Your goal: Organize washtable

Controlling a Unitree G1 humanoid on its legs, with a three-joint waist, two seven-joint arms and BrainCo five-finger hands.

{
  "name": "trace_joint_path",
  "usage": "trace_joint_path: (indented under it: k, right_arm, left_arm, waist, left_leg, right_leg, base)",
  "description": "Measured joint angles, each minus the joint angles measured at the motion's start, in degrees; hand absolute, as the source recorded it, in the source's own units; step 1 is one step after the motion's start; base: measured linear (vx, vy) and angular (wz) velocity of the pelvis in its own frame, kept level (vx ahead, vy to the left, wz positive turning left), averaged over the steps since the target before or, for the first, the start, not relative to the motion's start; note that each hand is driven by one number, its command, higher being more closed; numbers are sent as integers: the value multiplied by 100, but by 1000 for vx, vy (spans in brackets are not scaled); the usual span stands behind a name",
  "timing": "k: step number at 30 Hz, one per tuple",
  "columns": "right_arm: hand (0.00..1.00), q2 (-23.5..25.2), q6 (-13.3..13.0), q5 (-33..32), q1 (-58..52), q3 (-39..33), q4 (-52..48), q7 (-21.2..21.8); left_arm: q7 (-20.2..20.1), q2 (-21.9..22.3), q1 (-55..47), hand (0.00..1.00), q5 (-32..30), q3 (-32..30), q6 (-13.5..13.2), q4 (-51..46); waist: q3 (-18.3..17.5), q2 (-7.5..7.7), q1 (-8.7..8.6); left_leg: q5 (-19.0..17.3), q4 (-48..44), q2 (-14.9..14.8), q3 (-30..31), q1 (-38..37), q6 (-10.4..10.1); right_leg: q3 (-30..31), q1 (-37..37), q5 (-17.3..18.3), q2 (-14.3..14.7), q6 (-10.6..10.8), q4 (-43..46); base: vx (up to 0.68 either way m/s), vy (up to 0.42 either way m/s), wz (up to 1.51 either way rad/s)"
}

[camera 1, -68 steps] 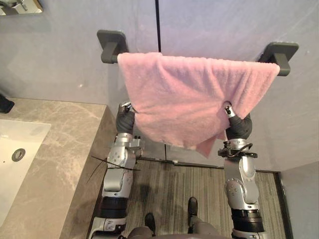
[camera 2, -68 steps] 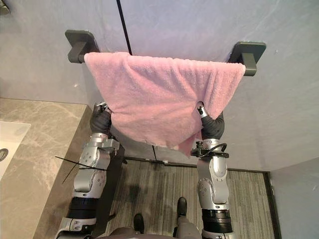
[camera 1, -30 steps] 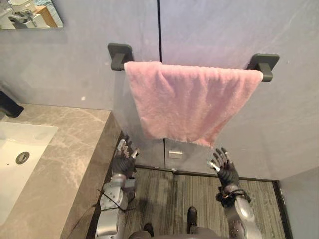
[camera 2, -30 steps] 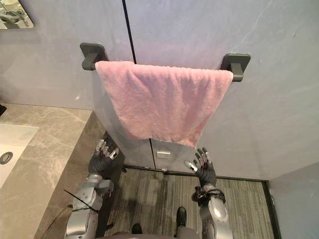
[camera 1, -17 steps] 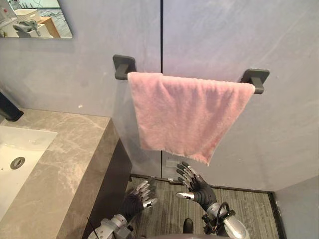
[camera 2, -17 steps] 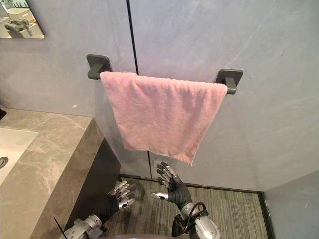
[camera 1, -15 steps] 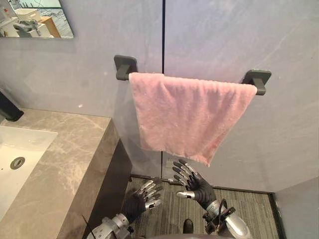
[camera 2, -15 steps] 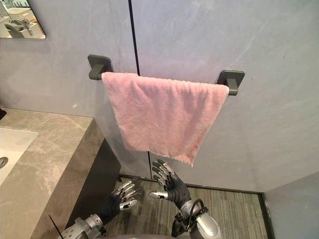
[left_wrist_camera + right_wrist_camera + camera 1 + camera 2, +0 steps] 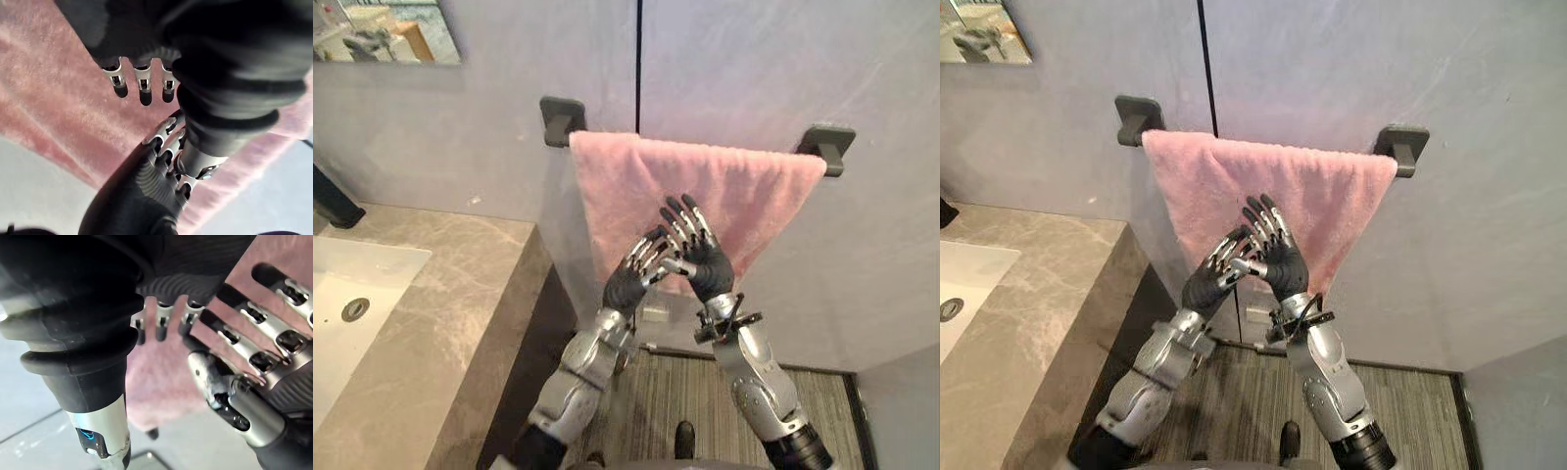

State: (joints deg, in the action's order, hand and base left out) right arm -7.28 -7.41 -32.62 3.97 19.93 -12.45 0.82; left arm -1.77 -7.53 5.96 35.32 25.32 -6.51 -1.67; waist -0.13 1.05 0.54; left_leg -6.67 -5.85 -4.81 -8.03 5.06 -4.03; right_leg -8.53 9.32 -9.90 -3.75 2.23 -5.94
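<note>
Left hand [image 9: 628, 281] and right hand [image 9: 703, 262] held open, empty, before towel [image 9: 769, 196]; towel could be snagged, dragged off rail [image 9: 830, 149].

Looked bright and evenly lit, soft diffuse light all round. Picked up a faint shadow on the wall [image 9: 558, 211] beside the towel [image 9: 744, 191], went properly dark down the counter [image 9: 440, 323] side. Caught a pale sheen on the sink [image 9: 372, 269].
</note>
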Motion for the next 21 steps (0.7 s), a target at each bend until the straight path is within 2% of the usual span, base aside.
trace_joint_path:
  k: [3,8,10,18,21]
  right_arm:
    - [0,-4,7,179,165,-125,328,-132]
    - [0,-96,7,455,571,-412,512,-370]
    - [0,-122,7,581,615,-545,521,-457]
    - [0,-198,1,621,521,-904,527,-572]
    - [0,-138,1,625,365,-1055,527,-564]
  left_arm:
    - [234,115,595,0,-554,-132,-6,775]
    - [621,130,1368,0,-1406,-563,-34,1372]
    - [738,128,1412,0,-1540,-775,-42,1373]
    - [1175,177,1414,0,-1798,-1426,-46,1581]
    - [1199,201,1352,0,-1813,-1684,-46,1574]
  waist:
    - [7,-6,-110]
    - [182,41,-244]
    - [274,49,-291]
    - [430,102,-300]
    - [448,105,-297]
  left_leg:
    - [42,18,-5,5,139,-14]
    - [209,171,32,-26,324,3]
    - [232,184,67,-31,344,8]
    - [231,179,83,-175,376,11]
    - [231,184,77,-213,362,11]
  right_leg:
    - [4,141,-31,-30,-10,16]
    - [91,419,-156,-84,-32,16]
    - [116,451,-181,-103,-20,16]
    - [283,559,-264,-121,-20,-2]
    - [326,569,-267,-109,-21,6]
  base:
    - [0,0,0]
    - [-37,-7,-3]
    - [-57,0,-4]
    - [-28,2,-9]
    - [7,-3,-6]
